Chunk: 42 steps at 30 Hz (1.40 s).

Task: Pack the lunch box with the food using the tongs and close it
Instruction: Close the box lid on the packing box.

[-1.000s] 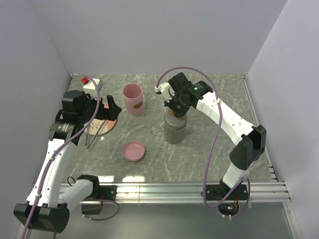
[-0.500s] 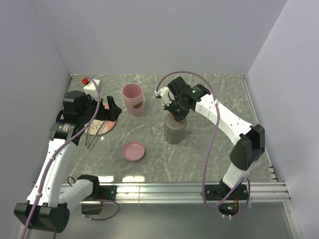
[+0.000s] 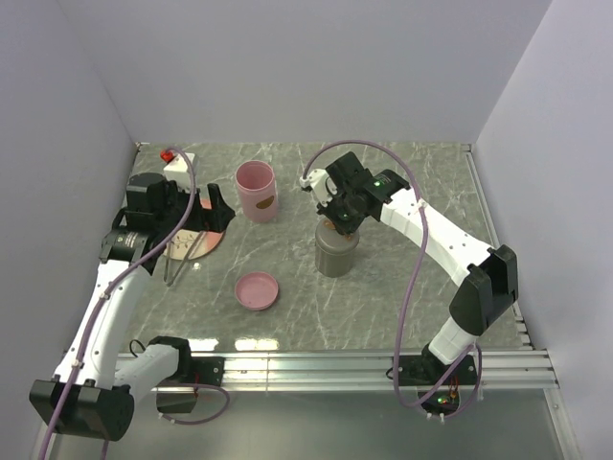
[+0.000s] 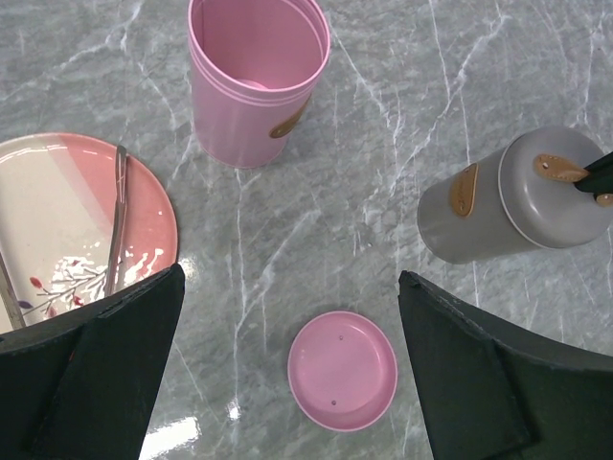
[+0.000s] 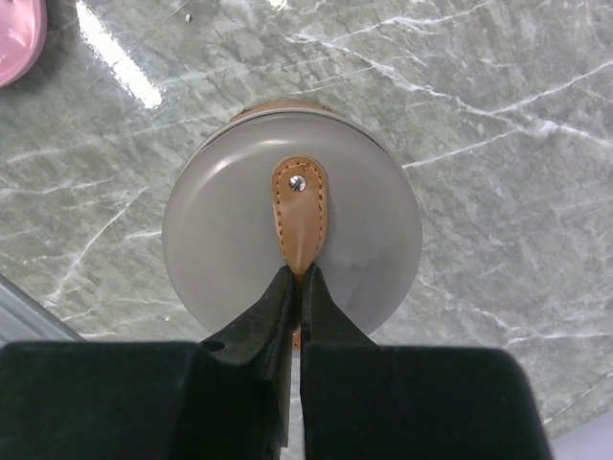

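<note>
The grey lunch box [image 3: 335, 255] stands upright at mid-table with its grey lid [image 5: 220, 240] on. My right gripper [image 5: 299, 278] hangs right over it, shut on the lid's tan leather strap [image 5: 298, 216]. The silver tongs [image 4: 117, 225] lie across the pink-and-cream plate [image 4: 57, 211] at the left, their ends sticking off its near edge [image 3: 172, 268]. My left gripper [image 4: 290, 278] hovers open near the plate with nothing between its fingers. An open pink container [image 4: 257, 81] stands behind, and its pink lid [image 4: 343, 370] lies flat on the table. No food shows.
A white camera mount with a red piece [image 3: 177, 163] sits on my left wrist. Walls close in on the left, the back and the right. A metal rail [image 3: 364, 364] runs along the near edge.
The right arm has shifted slightly over the grey lunch box, still shut on the strap. The left arm has barely moved.
</note>
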Motion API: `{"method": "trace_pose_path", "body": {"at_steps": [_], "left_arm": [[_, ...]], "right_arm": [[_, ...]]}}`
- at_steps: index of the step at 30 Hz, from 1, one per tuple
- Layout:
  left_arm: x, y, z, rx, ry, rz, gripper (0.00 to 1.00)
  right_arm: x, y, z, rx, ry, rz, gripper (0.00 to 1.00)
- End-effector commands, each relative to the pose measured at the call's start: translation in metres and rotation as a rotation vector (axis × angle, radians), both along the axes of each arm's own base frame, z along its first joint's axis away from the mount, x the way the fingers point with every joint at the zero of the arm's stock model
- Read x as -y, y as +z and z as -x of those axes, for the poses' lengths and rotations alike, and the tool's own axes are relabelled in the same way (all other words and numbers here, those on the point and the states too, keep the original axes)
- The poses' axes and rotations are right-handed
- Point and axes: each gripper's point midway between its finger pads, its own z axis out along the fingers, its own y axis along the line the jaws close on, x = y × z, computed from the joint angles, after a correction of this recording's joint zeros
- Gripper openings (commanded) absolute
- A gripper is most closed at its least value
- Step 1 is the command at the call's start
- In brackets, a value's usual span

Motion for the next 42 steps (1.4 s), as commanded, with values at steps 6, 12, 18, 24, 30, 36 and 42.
{"method": "trace_pose_path", "body": {"at_steps": [6, 12, 18, 24, 30, 36, 42], "left_arm": [[-0.001, 0.007, -0.005, 0.009, 0.014, 0.021, 1.0], [0.017, 0.002, 0.005, -0.013, -0.082, 0.084, 0.99], [0.066, -0.006, 0.022, -0.055, -0.269, 0.355, 0.81], [0.106, -0.001, 0.029, 0.022, -0.287, 0.539, 0.61], [0.155, -0.031, 0.023, -0.076, -0.227, 0.543, 0.56], [0.169, -0.057, 0.003, -0.174, -0.127, 0.67, 0.54], [0.195, -0.065, -0.001, -0.224, -0.164, 0.685, 0.48]], "right_arm": [[0.019, -0.026, 0.027, -0.136, 0.075, 0.121, 0.0], [0.014, -0.019, 0.031, -0.154, 0.102, 0.099, 0.0], [0.008, -0.019, 0.025, -0.144, 0.094, 0.082, 0.0], [0.0, -0.013, 0.022, -0.139, 0.084, 0.047, 0.0], [-0.006, -0.005, 0.017, -0.132, 0.074, 0.018, 0.0], [-0.005, -0.009, 0.018, -0.149, 0.062, 0.012, 0.0], [-0.008, -0.011, 0.012, -0.187, 0.028, -0.073, 0.0]]}}
